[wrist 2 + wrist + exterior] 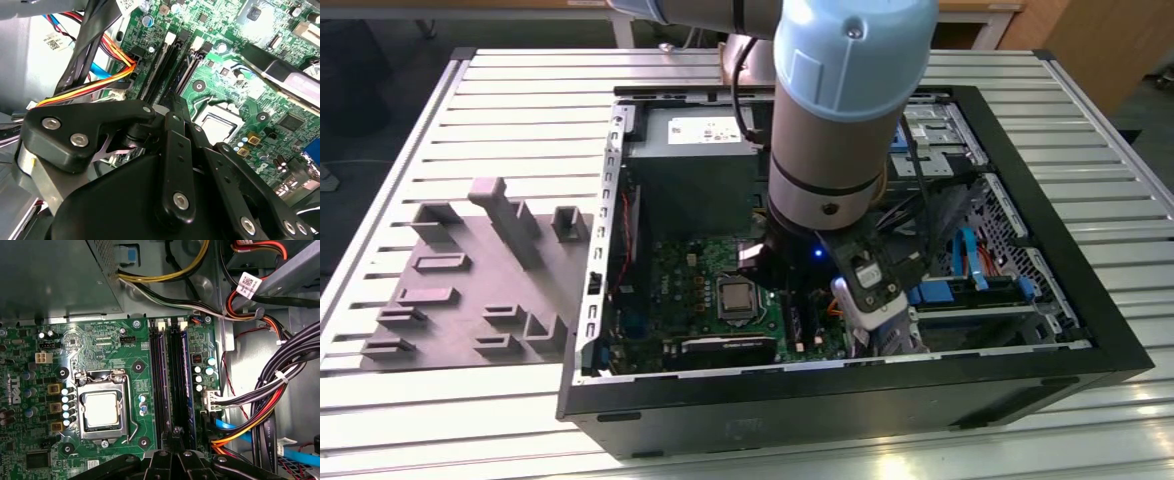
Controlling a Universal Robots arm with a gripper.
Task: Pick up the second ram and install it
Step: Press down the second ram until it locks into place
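In the first wrist view my gripper hangs over the memory slots of the green motherboard. Its fingers are drawn close together. A thin dark strip, the second ram seen edge-on, runs from the fingertips along a middle slot. How deep it sits I cannot tell. In the second wrist view the black gripper linkage covers the foreground, its tip just above the same slots. In the exterior view the arm reaches down into the open computer case.
The silver processor lies beside the slots. Bundles of black, red, yellow and blue cables crowd the slots' other side. The power supply fills the case's far end. A pale grey moulded tray stands on the table at the exterior view's left.
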